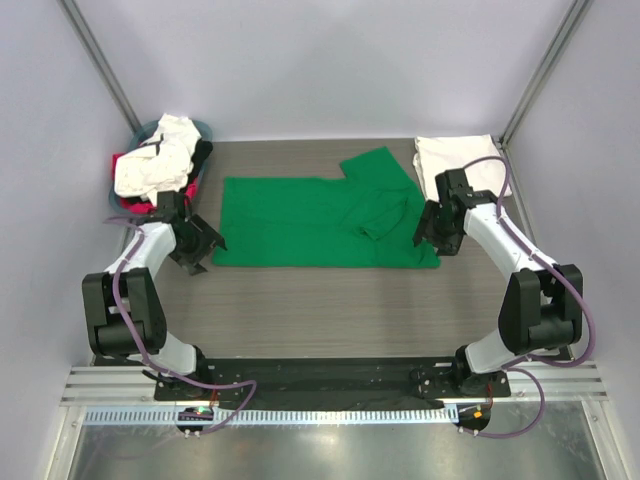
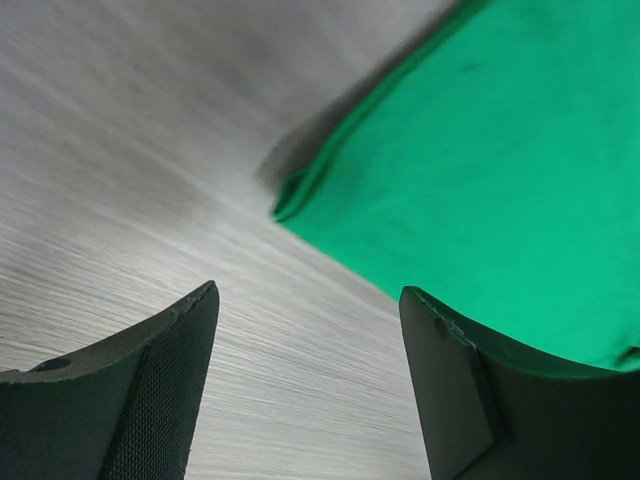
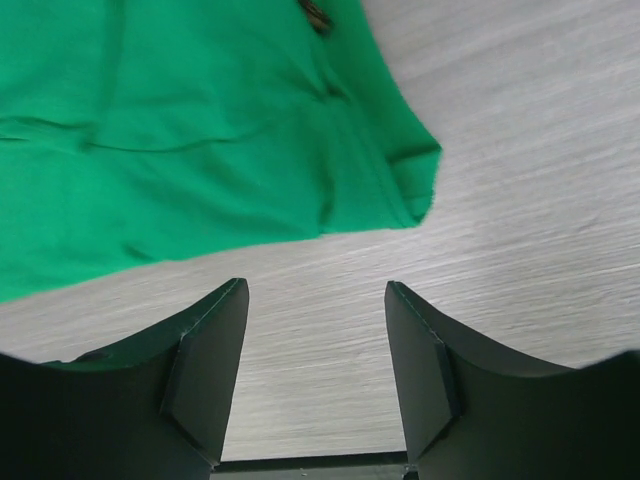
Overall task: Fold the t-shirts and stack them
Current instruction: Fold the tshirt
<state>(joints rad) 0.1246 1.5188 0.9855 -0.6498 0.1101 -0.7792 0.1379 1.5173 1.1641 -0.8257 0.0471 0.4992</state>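
A bright green t-shirt lies flat on the table, part folded, one sleeve pointing to the far side. My left gripper is open and empty beside its near left corner. My right gripper is open and empty at its near right corner. A folded white t-shirt lies at the far right. White, pink-red and black shirts are heaped in the basket at the far left.
The round grey-blue basket stands in the far left corner. Metal frame posts rise at both far corners. Bare wood-grain table lies between the shirt and the arm bases.
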